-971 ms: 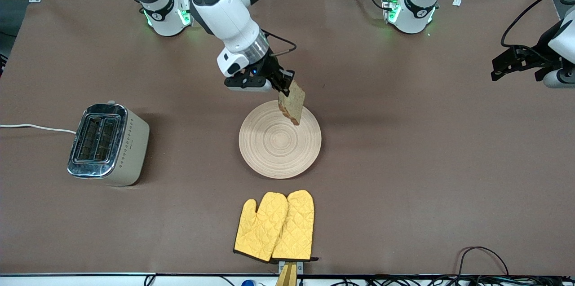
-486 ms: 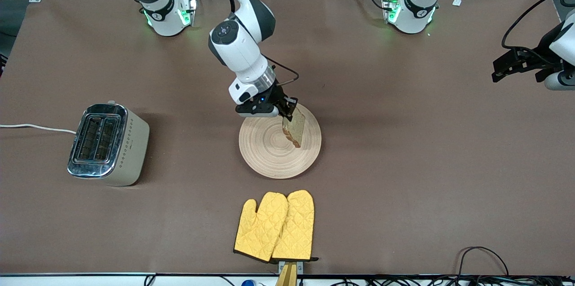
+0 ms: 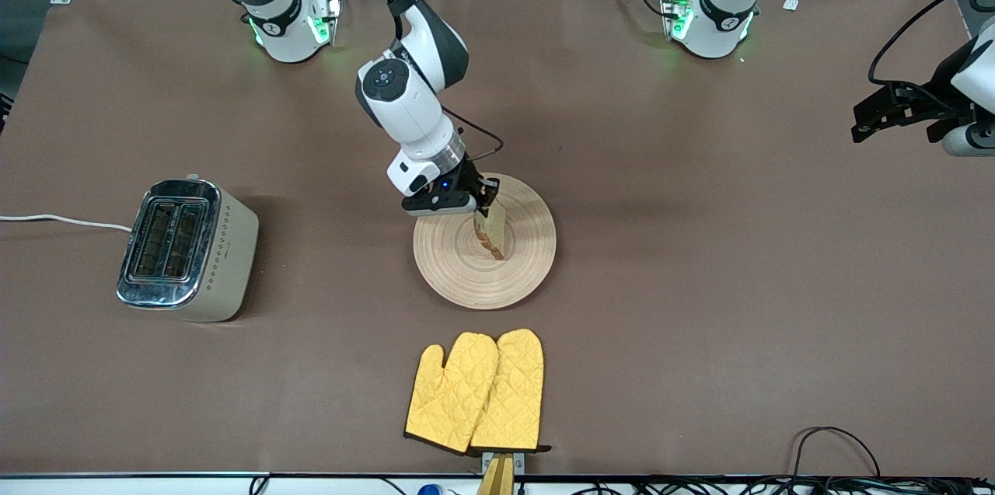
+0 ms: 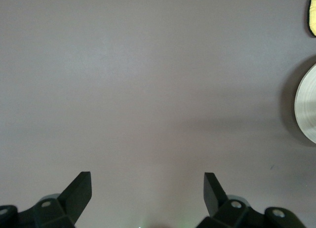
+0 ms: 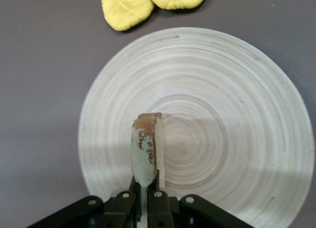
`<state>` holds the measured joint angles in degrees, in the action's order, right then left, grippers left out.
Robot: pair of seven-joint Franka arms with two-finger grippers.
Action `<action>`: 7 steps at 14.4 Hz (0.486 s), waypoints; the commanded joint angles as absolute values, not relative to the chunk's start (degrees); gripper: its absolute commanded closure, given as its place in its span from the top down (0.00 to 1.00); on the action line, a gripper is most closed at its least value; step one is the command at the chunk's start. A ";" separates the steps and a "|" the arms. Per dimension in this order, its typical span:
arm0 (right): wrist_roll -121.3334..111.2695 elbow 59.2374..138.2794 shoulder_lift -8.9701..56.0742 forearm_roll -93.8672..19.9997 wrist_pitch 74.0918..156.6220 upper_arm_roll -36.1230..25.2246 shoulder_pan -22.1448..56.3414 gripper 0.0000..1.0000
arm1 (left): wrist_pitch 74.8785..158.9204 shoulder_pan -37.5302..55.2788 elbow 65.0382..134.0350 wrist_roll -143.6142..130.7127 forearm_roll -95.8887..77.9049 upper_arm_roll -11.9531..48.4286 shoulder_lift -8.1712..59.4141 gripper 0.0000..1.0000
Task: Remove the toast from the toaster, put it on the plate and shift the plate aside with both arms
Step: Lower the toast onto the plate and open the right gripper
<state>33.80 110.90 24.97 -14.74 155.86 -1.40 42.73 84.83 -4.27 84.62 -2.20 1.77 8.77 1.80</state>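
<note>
The round pale wooden plate [image 3: 497,266] lies mid-table. My right gripper [image 3: 483,207] is shut on the toast [image 3: 490,234], a tan slice with a darker crust that hangs on edge just over the plate's middle. In the right wrist view the toast [image 5: 146,151] sticks out edge-on from the pinched fingers, with the plate [image 5: 237,90] spread below; whether its lower edge touches the plate I cannot tell. My left gripper [image 3: 863,122] waits open over bare table at the left arm's end. Its view shows two spread fingertips [image 4: 79,188], nothing between them, and a sliver of the plate [image 4: 308,109].
A chrome toaster [image 3: 183,246] with a white cord stands toward the right arm's end. Two yellow quilted oven mitts [image 3: 478,394] lie nearer the front camera than the plate; they also show in the right wrist view, mitts [image 5: 148,3]. Cables run along the front table edge.
The right arm has come down and toward the front camera, lowering the toast from above the plate's rim to just over its middle. The left arm has stayed put.
</note>
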 commanded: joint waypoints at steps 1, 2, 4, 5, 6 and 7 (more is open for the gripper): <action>29.36 113.64 24.26 -15.56 157.23 -0.88 40.26 0.00 | 84.99 -4.39 83.85 -2.37 2.02 8.79 2.11 1.00; 28.05 113.64 24.87 -15.56 157.24 -0.88 39.56 0.00 | 84.99 -4.39 83.85 -2.37 2.02 8.79 2.11 1.00; 22.53 115.12 24.96 -15.56 156.71 -0.79 37.02 0.00 | 84.90 -4.39 83.94 -2.20 2.02 8.79 2.11 1.00; 20.15 116.35 24.70 -15.56 156.62 -0.79 35.61 0.00 | 84.90 -4.39 83.94 -2.20 2.02 8.79 2.11 1.00; 18.04 117.41 24.44 -15.56 156.53 -0.79 34.64 0.00 | 84.90 -4.39 83.94 -2.28 2.02 8.79 2.11 1.00; 16.80 118.73 24.35 -15.56 156.53 -0.79 33.93 0.01 | 84.90 -4.39 83.94 -2.29 2.02 8.79 2.11 1.00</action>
